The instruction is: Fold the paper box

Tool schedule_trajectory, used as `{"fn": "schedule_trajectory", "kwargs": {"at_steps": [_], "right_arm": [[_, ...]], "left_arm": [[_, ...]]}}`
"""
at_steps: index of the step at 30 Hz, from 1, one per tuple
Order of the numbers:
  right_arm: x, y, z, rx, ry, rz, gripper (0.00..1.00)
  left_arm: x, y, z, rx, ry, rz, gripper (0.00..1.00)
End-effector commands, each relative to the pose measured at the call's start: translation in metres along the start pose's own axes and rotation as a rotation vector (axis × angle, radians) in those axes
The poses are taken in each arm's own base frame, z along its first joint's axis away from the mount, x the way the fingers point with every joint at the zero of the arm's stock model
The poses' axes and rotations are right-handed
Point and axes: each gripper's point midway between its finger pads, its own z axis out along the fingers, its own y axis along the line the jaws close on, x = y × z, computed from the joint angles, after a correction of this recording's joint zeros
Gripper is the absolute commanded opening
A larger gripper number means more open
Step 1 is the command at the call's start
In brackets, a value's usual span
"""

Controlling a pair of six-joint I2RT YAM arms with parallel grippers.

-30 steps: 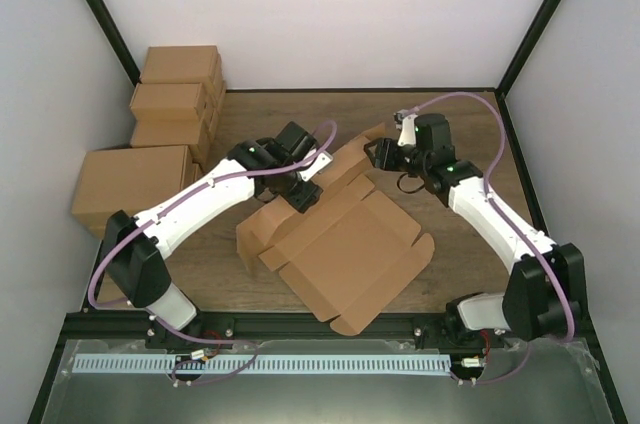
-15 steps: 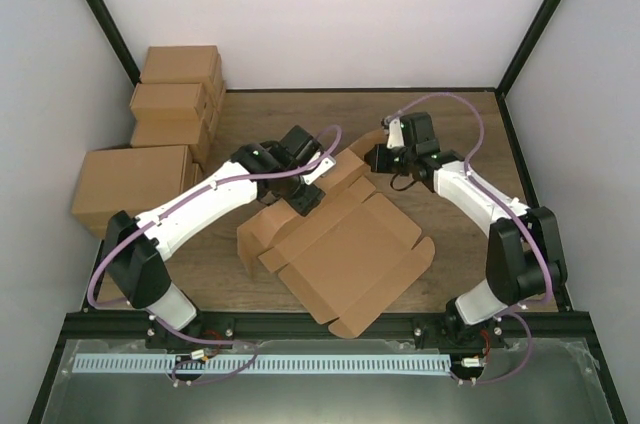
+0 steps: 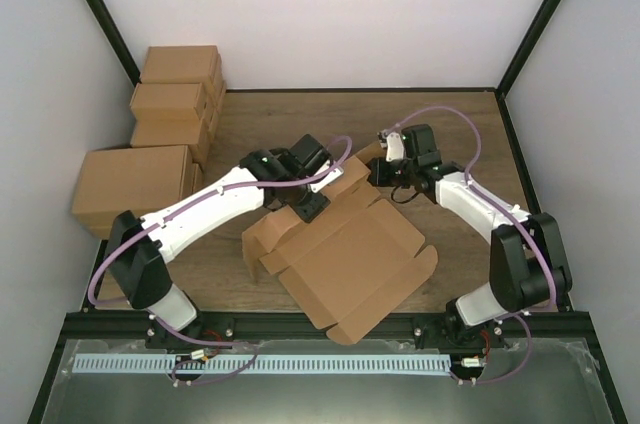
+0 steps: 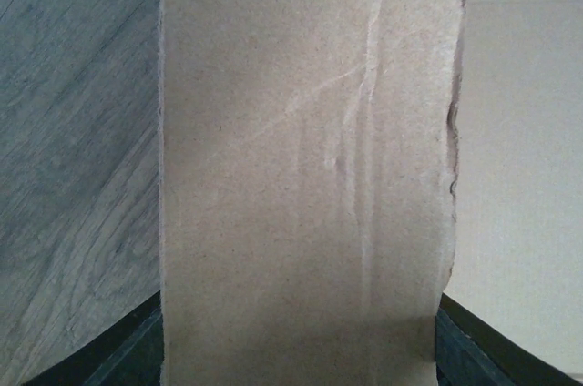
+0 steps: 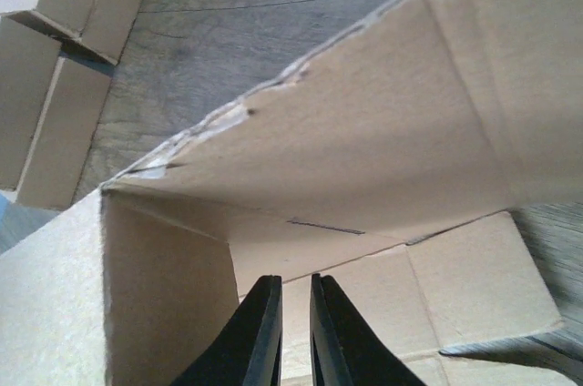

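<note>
The paper box [image 3: 350, 259] lies part-folded in the middle of the table, its left and far walls raised. My left gripper [image 3: 308, 206] is at the raised left-rear wall. In the left wrist view a cardboard flap [image 4: 310, 167] fills the whole gap between the dark fingers [image 4: 137, 340]. They stand wide apart, and the flap hides whether they pinch it. My right gripper [image 3: 375, 172] is at the far wall's right end. In the right wrist view the right gripper [image 5: 296, 279] is slightly open with nothing between its fingers. It points into the box's inner corner, under the leaning wall [image 5: 383, 131].
Three small brown cartons [image 3: 180, 69] are stacked at the back left, with a larger carton [image 3: 130, 184] in front of them; the cartons [image 5: 55, 67] also show in the right wrist view. Bare wooden table [image 3: 450, 114] lies behind and right of the box.
My right gripper has nearly shut and moved down to the box's far wall. The left gripper and the box have shifted slightly right and toward the near edge.
</note>
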Motion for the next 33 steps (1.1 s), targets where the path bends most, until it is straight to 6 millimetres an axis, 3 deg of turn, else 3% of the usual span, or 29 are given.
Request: {"fn": "schedule_trajectory", "kwargs": {"at_steps": [1, 9, 13, 19, 23, 29, 33], "right_arm": [[-0.009, -0.012, -0.008, 0.075, -0.061, -0.018, 0.12], [0.006, -0.040, -0.001, 0.162, -0.075, 0.020, 0.18], [0.012, -0.054, 0.001, 0.167, -0.088, 0.054, 0.36], [0.004, -0.073, 0.009, 0.157, -0.093, 0.109, 0.48], [0.004, -0.088, 0.019, 0.171, -0.064, 0.148, 0.51], [0.019, -0.102, 0.038, 0.155, -0.009, 0.186, 0.51], [0.029, -0.100, 0.049, 0.090, 0.035, 0.210, 0.52]], "left_arm": [[0.012, -0.010, 0.011, -0.018, 0.071, 0.031, 0.62], [0.022, -0.018, 0.019, -0.052, 0.120, 0.054, 0.61], [0.022, -0.018, 0.019, -0.052, 0.122, 0.055, 0.61], [0.022, -0.019, 0.020, -0.050, 0.121, 0.066, 0.61], [0.021, -0.018, 0.020, -0.056, 0.120, 0.069, 0.61], [0.020, -0.018, 0.019, -0.055, 0.114, 0.071, 0.61], [0.019, -0.017, 0.020, -0.061, 0.110, 0.074, 0.61]]}}
